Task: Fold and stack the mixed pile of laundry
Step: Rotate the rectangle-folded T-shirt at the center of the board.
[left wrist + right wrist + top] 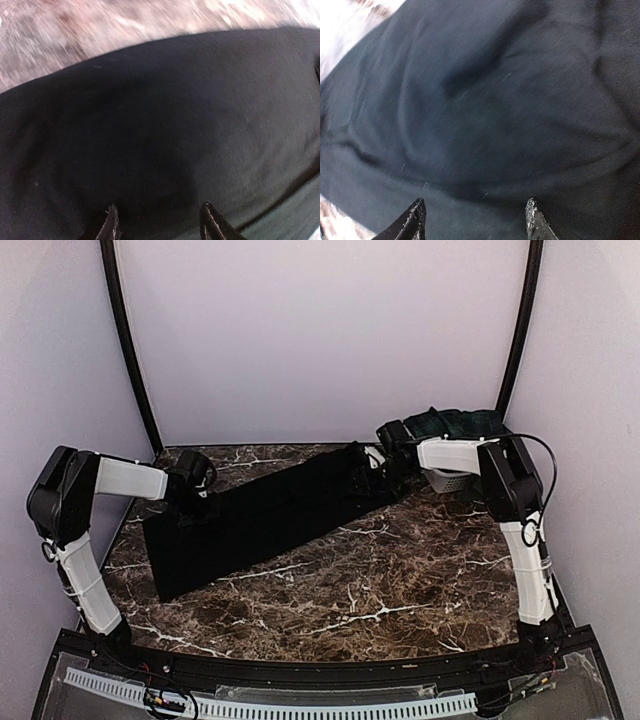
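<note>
The black cloth [265,515] lies flat on the table [400,580] as a long strip. It runs from just beside the white basket [452,480] away toward the side farthest from it. The right tool [372,477] hangs over the end of the strip nearest the basket, and the left tool [196,502] hangs over the end farthest from the basket.

Seen from the left wrist, the fingertips [112,227] stand apart over the cloth with nothing pinched between them. The right tool's fingertips [415,220] stand the same way, so both tools are open. Whether the tips touch the fabric cannot be told.

The tartan skirt [460,423] lies heaped on top of the basket. The right arm hides most of the basket. The left wrist view is smeared, and both wrist views cut the fingers off at the bottom edge.
</note>
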`<state>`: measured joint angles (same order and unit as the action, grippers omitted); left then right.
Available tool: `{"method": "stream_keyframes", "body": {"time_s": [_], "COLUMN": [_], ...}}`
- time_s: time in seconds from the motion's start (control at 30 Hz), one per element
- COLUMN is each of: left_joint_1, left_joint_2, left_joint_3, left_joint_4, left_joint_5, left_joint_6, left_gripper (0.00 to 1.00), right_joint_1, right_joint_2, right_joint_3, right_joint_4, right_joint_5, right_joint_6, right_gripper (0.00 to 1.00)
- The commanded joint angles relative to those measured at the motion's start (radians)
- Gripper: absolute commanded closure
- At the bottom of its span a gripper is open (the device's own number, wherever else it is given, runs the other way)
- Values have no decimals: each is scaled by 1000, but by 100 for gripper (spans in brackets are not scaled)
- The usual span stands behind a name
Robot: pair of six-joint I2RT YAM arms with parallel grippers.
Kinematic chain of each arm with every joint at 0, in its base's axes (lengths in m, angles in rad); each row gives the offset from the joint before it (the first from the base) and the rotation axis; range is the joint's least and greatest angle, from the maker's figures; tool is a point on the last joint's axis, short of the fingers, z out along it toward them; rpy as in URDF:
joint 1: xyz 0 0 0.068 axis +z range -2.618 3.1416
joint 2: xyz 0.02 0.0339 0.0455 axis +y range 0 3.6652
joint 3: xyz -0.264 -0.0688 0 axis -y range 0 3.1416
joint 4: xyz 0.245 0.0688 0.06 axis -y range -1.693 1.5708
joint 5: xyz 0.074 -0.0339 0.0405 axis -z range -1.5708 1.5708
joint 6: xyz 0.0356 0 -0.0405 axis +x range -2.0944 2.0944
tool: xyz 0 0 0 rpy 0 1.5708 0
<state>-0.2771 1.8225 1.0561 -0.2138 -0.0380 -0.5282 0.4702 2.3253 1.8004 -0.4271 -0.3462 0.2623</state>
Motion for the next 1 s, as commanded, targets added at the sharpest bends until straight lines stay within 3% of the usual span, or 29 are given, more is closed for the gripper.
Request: {"method": "stream_keyframes", "body": {"time_s": [0.0,0.13,0.27,0.43,0.7,0.87,0.97], "left_joint_1": [-100,-228,-274,-274,-328,-462,-522], "left_joint_2": [-42,-83,-174,-267,-269,-234,-220], "left_joint_3": [-101,-118,-107,-2,80,55,29], "left_joint_4": [-79,-112,-158,-279,-419,-581,-627], "left_joint_5": [60,83,80,-75,-151,-273,-283], "left_joint_6": [-40,-76,-96,-29,83,25,-11], "left_gripper": [47,47,47,45,40,48,60], "right_joint_1": [-22,-26,-36,-35,-12,4,8], "right_joint_2": [137,243,239,23,-199,-292,-318], "right_joint_3": [222,482,569,324,56,-86,-133], "right_joint_4": [-111,-226,-284,-171,-79,-28,-10], "right_joint_5": [40,55,70,64,-14,-35,-43], "right_joint_6": [-43,-61,-78,-77,-53,-39,-30], "right_gripper": [35,35,35,31,30,30,30]}}
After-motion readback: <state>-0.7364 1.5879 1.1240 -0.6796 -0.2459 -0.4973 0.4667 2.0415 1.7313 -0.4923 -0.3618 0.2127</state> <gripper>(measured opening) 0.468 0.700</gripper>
